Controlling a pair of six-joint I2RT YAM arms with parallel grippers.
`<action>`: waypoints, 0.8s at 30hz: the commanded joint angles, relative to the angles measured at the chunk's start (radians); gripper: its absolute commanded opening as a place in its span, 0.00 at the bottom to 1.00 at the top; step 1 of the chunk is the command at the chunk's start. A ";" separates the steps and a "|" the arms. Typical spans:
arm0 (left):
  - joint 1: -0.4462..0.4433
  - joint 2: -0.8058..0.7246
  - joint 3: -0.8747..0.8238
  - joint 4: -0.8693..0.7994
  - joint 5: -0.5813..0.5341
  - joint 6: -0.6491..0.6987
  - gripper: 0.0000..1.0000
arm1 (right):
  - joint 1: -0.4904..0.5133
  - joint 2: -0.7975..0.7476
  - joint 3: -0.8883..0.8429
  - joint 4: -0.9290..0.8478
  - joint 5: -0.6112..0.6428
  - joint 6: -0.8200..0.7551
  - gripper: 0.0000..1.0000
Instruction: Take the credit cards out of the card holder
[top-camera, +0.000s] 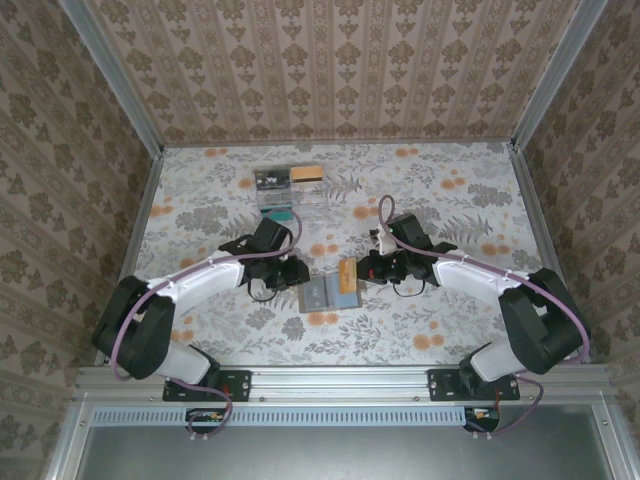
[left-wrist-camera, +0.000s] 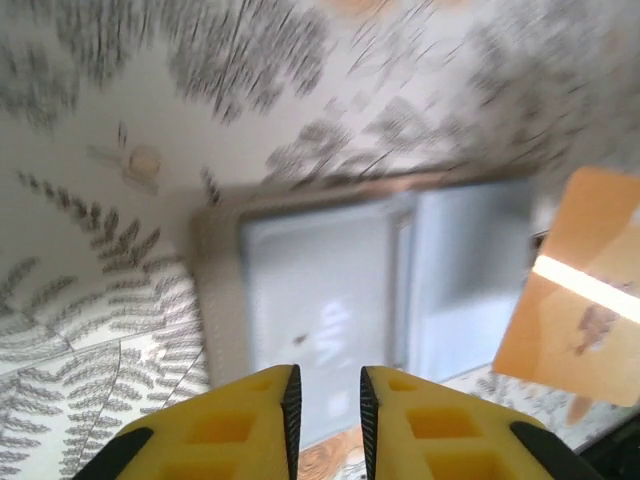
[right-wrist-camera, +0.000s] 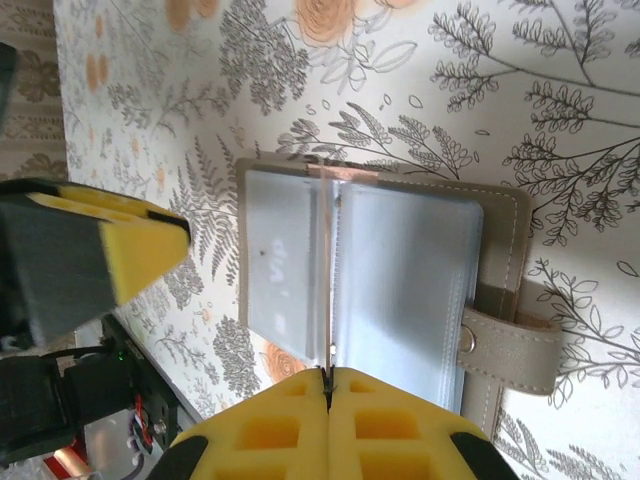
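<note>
Two arms meet low over the floral table (top-camera: 450, 310), one on each side of the card holder (top-camera: 320, 296). In the top view the holder lies open and flat at about 6 o'clock from the table's middle. Its two grey and bluish-grey pocket faces are turned up.

The left gripper (top-camera: 297, 272) is at the holder's 9 o'clock. In its wrist view the yellow fingertips (left-wrist-camera: 250, 420) stand a narrow gap apart with nothing between them. They hover just over the near edge of the holder's pale panel.

The right gripper (top-camera: 368, 268) is at the holder's 2 o'clock. In its wrist view the yellow pads (right-wrist-camera: 270, 430) are pressed together on the thin edge of the orange card (left-wrist-camera: 575, 290). The card stands on edge above the holder's fold and shows there only as a fine line running toward 12 o'clock. From the left wrist, the same card is a tilted orange rectangle with a white stripe, at 3 o'clock from the holder's panels. I cannot tell whether its lower edge touches the holder.

A pale card (right-wrist-camera: 275, 260) with faint lettering lies in the pocket at the fold's 9 o'clock in the right wrist view. The holder's strap (right-wrist-camera: 505, 345), with its snap, sticks out at 4 o'clock.

A clear plastic tray (top-camera: 312, 202) sits well apart at the holder's 11 o'clock, with a few cards in it.
</note>
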 joint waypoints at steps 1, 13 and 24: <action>0.009 -0.089 0.026 0.104 -0.072 -0.010 0.28 | -0.006 -0.081 0.050 -0.060 0.045 -0.033 0.00; 0.095 -0.038 0.063 0.466 0.320 -0.184 0.50 | -0.043 -0.182 0.122 0.059 -0.050 0.025 0.00; 0.061 -0.009 0.075 0.579 0.392 -0.217 0.37 | -0.044 -0.177 0.127 0.156 -0.106 0.097 0.00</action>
